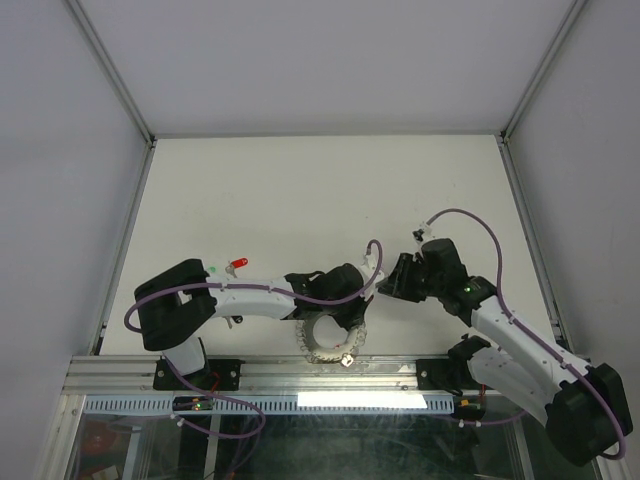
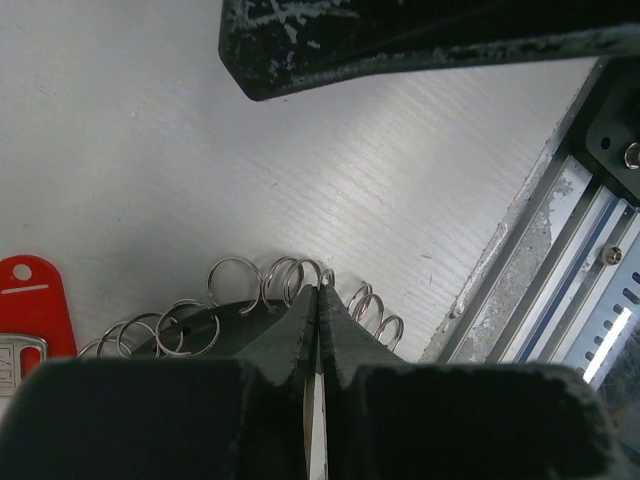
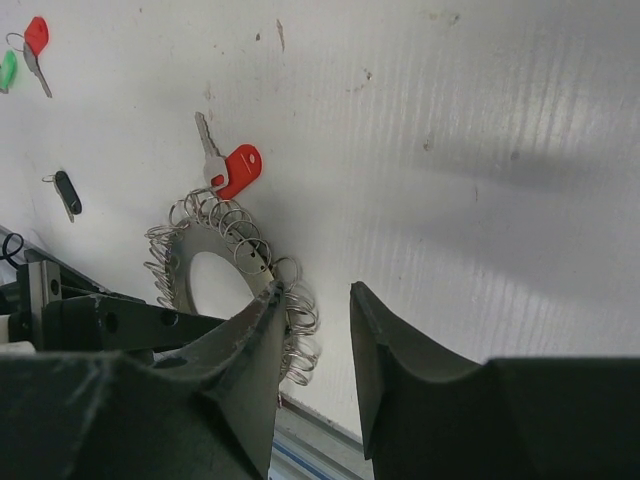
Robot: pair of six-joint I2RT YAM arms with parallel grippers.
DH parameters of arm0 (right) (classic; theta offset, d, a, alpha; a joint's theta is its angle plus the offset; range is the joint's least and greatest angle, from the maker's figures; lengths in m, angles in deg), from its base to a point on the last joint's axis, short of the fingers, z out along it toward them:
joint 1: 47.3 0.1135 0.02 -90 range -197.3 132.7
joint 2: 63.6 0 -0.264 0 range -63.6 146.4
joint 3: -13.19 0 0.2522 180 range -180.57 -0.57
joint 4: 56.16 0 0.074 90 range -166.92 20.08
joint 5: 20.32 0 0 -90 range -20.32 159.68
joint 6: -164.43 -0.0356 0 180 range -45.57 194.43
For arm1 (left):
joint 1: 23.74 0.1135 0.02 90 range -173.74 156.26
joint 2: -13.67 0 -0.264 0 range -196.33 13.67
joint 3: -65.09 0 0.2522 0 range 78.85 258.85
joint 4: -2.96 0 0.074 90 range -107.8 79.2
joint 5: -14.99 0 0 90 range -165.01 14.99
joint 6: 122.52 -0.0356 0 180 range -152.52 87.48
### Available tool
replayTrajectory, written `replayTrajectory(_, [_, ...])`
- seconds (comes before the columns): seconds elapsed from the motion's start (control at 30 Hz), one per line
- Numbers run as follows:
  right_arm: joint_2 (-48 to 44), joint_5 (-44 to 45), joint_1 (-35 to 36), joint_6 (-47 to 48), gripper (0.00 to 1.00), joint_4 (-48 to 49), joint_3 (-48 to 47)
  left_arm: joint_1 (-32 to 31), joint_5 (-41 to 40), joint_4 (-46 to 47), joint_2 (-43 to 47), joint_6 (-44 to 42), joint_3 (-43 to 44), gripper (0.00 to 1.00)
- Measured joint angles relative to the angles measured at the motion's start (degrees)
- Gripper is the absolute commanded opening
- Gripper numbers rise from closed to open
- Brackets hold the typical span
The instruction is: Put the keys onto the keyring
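Grey metal keyring [image 1: 318, 351], fringed with small wire loops [image 2: 232, 280], lies at the table's [image 1: 300, 190] near edge, 6 o'clock, with the left gripper [image 2: 318, 298] pressed shut at its rim; whether a loop is pinched is hidden. Right gripper [image 3: 315, 295] hovers beside it, jaws parted and empty, so the step looks like steadying the ring, and next a key needs fetching. Red-headed key [image 3: 238, 166] lies just beside the loops at 12 o'clock; farther keys [image 3: 37, 35] look tiny.

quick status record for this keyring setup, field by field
keyring: flat on table, near its front edge
left gripper: shut, tips at keyring's fringe of loops
right gripper: open, empty, beside keyring
red key: against the fringe, attachment unclear
black key: loose, apart from keyring
second red key, green key: loose, farther off
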Motion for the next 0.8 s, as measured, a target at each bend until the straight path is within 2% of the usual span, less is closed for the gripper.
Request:
replayTrajectory(0.47, [-5.2, -0.5, -0.1, 1.5, 0.35, 0.9, 2.8, 0.0, -1.1, 1.3, 4.5, -1.4, -2.6, 0.0])
replayTrajectory(0.5, [-5.2, -0.5, -0.1, 1.4, 0.34, 0.9, 2.9, 0.0, -1.2, 1.3, 4.7, -1.5, -2.6, 0.04])
replayTrajectory(0.57, [-5.3, -0.5, -0.1, 1.4, 0.35, 0.9, 3.1, 0.0, -1.2, 1.4, 4.8, -1.8, -2.6, 0.19])
replayTrajectory(0.63, [-5.4, -0.6, -0.2, 1.4, 0.35, 0.9, 3.3, 0.0, -1.1, 1.3, 4.7, -2.3, -2.6, 0.29])
replayTrajectory(0.8, [-5.5, -1.0, -0.2, 1.4, 0.35, 0.9, 3.5, 0.0, -1.0, 1.3, 4.7, -2.2, -2.6, 0.35])
